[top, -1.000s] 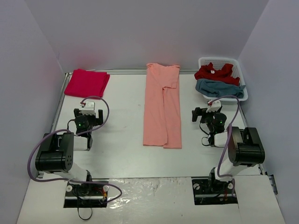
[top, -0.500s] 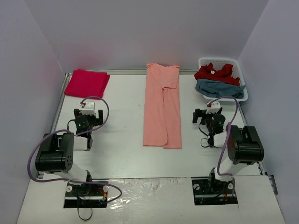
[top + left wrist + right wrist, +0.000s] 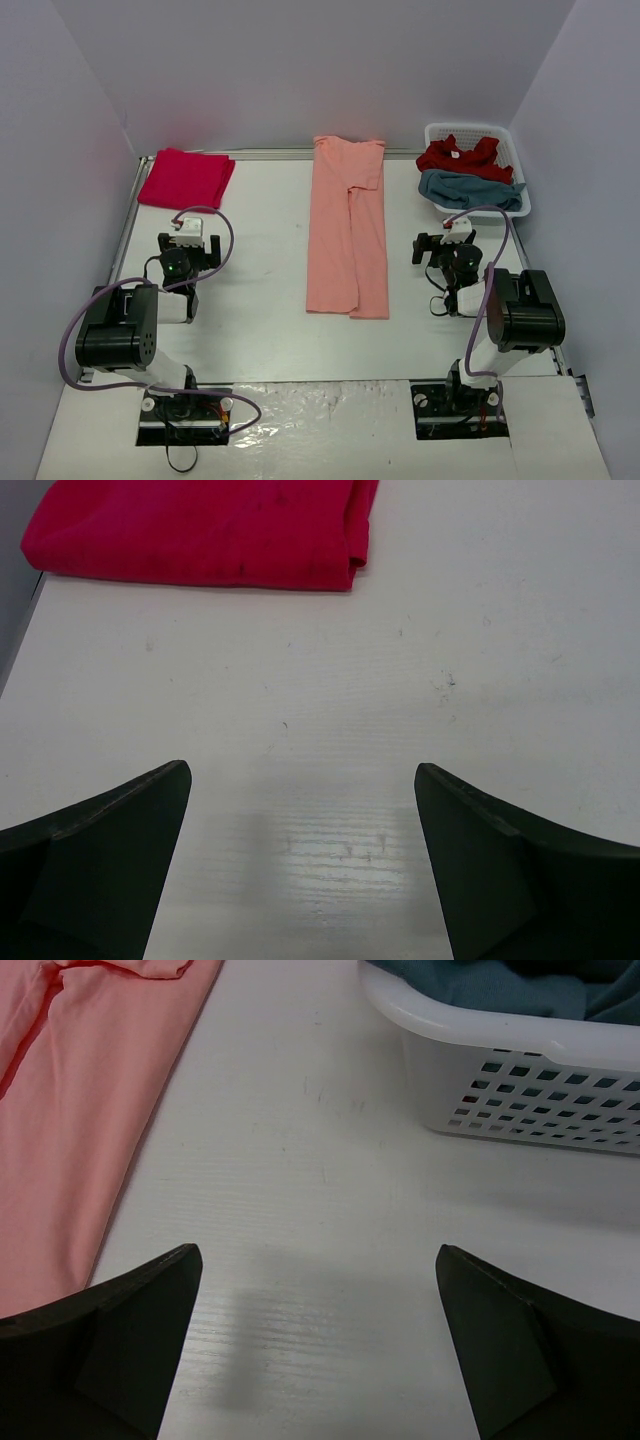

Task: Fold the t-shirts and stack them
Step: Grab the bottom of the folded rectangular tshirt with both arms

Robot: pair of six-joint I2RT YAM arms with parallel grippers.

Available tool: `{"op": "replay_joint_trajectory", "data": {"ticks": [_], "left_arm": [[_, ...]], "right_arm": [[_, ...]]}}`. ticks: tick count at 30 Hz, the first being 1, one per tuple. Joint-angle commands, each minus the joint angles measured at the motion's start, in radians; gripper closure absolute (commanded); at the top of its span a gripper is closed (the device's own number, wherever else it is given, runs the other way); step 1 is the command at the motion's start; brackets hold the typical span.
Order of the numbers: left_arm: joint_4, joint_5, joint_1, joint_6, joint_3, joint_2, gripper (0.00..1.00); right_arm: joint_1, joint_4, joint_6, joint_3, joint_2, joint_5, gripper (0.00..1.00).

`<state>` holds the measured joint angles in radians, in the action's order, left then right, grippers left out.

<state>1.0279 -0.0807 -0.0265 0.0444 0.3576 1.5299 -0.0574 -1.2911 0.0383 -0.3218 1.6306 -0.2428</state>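
Salmon t-shirt [image 3: 347, 228] laid lengthwise at centre, crimson t-shirt [image 3: 186, 177] folded upper left, left fingers [image 3: 100, 870], right fingers [image 3: 110, 1350] — both released, empty.

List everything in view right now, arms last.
salmon t-shirt: one, salmon-orange, long strip in the middle.
folded t-shirt: one, crimson, far left corner.
basket: one, white, far right corner.
red t-shirt: one, dark red, crumpled in basket.
blue t-shirt: one, teal-blue, in basket, near side.
table: one, white, under everything.
left gripper: one, black, open and empty, short of folded t-shirt.
right gripper: one, black, open and empty, between salmon t-shirt and basket.
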Motion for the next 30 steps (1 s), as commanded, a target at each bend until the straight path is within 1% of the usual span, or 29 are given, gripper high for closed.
{"op": "replay_joint_trajectory", "data": {"ticks": [1,25,28,30], "left_arm": [[0.021,0.001,-0.006,-0.017,0.034,-0.001,0.06],[0.021,0.001,-0.006,-0.017,0.034,0.001,0.06],[0.009,0.047,-0.003,-0.028,0.038,-0.001,0.06],[0.011,0.048,-0.001,-0.028,0.038,0.001,0.06]], "right_arm": [[-0.001,-0.197,0.011,-0.005,-0.002,0.013,0.0],[-0.001,-0.195,0.011,-0.005,-0.002,0.013,0.0],[-0.001,-0.197,0.012,-0.005,-0.002,0.013,0.0],[-0.001,-0.197,0.011,-0.005,-0.002,0.013,0.0]]}}
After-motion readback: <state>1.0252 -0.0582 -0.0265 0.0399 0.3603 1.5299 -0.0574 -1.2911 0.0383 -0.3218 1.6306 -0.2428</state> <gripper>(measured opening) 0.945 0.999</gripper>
